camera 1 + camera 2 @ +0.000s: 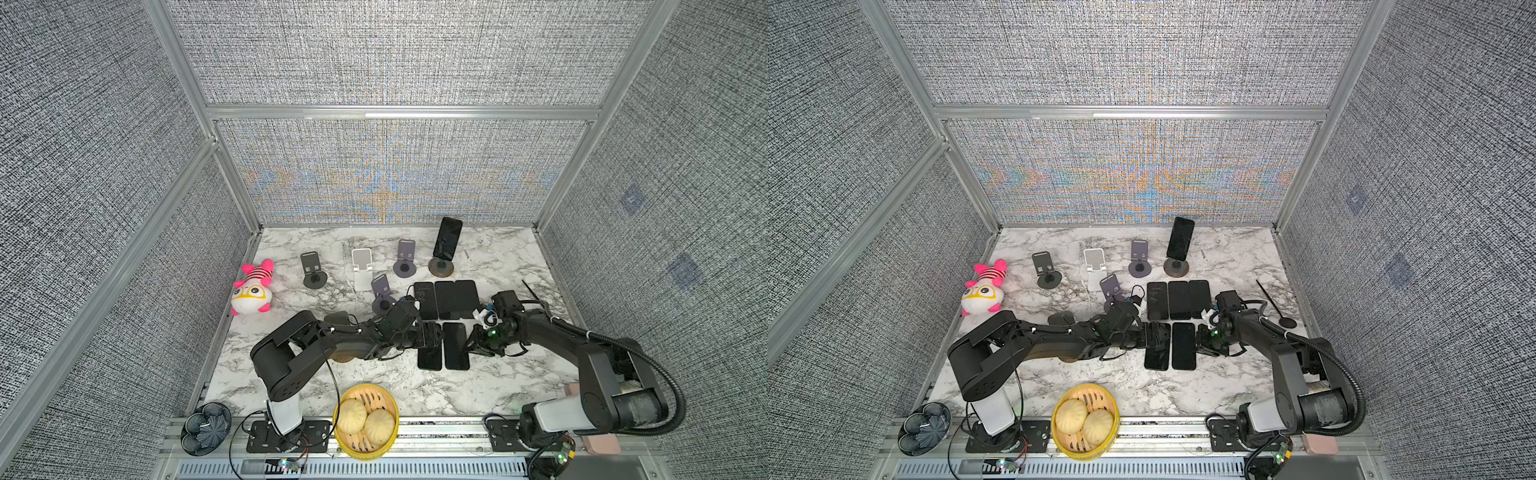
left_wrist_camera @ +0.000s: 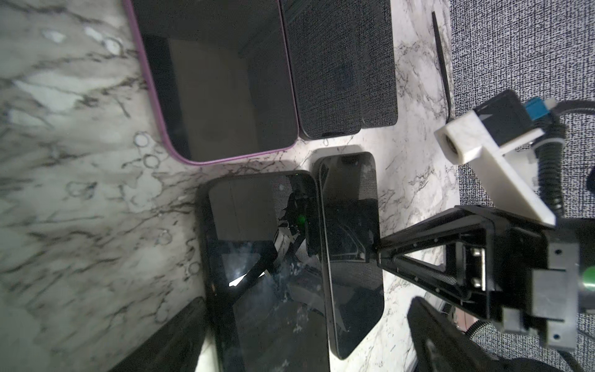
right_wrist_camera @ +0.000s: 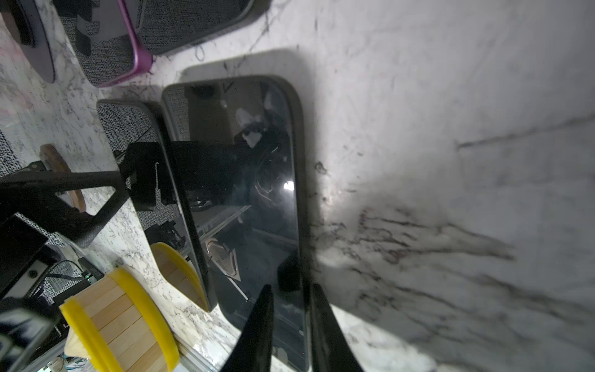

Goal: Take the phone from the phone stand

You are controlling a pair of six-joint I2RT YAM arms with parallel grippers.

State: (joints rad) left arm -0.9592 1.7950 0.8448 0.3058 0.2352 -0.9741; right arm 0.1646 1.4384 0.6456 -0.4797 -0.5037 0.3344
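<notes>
Marble tabletop (image 1: 478, 386): right gripper (image 3: 291, 290) part open at phone (image 3: 241, 177) edge; left gripper (image 1: 435, 336) spread wide.

The left arm (image 1: 340, 338) is stretched low toward the middle, and the left gripper (image 1: 433, 336) is held with its fingers spread wide. The right arm (image 1: 552, 332) is reached inward from the opposite side. The right gripper (image 1: 471, 344) is held low, its fingers (image 3: 262, 322) drawn close with a narrow gap between.
</notes>
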